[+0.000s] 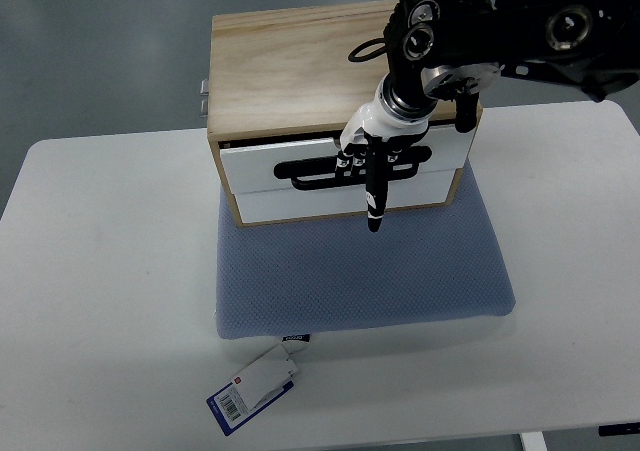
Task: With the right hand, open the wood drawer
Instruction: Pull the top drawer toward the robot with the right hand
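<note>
In the top view, the wood drawer box [300, 61] is sitting on a blue cushion [360, 266] on the white table [100, 271], its white upper drawer [270, 163] protruding slightly. The right hand [372, 161] is reaching down, fingers hooking the black handle [310, 174], one finger pointing downward.

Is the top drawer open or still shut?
Barely open. The top drawer sticks out slightly from the wooden box, and the right hand has fingers hooked in its black handle.
</note>
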`<state>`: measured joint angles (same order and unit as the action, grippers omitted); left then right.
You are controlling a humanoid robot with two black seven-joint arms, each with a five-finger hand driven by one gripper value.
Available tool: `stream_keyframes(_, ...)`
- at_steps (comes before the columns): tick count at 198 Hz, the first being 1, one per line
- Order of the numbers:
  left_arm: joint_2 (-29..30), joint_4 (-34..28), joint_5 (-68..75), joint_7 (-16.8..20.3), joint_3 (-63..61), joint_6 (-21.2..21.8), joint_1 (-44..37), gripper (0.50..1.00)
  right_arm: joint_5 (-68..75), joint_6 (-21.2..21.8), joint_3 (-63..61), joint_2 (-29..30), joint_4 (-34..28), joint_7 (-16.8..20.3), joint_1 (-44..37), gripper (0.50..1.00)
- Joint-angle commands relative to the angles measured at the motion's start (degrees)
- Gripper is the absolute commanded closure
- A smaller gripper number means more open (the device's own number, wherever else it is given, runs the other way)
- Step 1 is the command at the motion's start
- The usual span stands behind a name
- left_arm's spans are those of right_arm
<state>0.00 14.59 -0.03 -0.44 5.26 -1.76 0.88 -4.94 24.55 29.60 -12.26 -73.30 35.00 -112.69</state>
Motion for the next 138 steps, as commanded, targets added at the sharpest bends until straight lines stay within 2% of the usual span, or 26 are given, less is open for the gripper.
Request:
stream_keyframes(1,0.0,0.0,0.0,0.0,0.0,0.0,0.0,0.5,0.6,1.2,-0.1,-1.1,-0.5,0.0,-0.3,0.554)
stream_keyframes(94,0.0,-0.1,-0.1,0.0,0.0,0.0,0.0,0.5,2.9,4.9,-0.4,-1.6,-2.0,-0.2,-1.3,0.554)
stream_keyframes(138,0.0,-0.1,-0.1,0.0,0.0,0.0,0.0,0.5,4.9,8.6,-1.1,-2.1,-2.6,-0.3,-1.3,0.554)
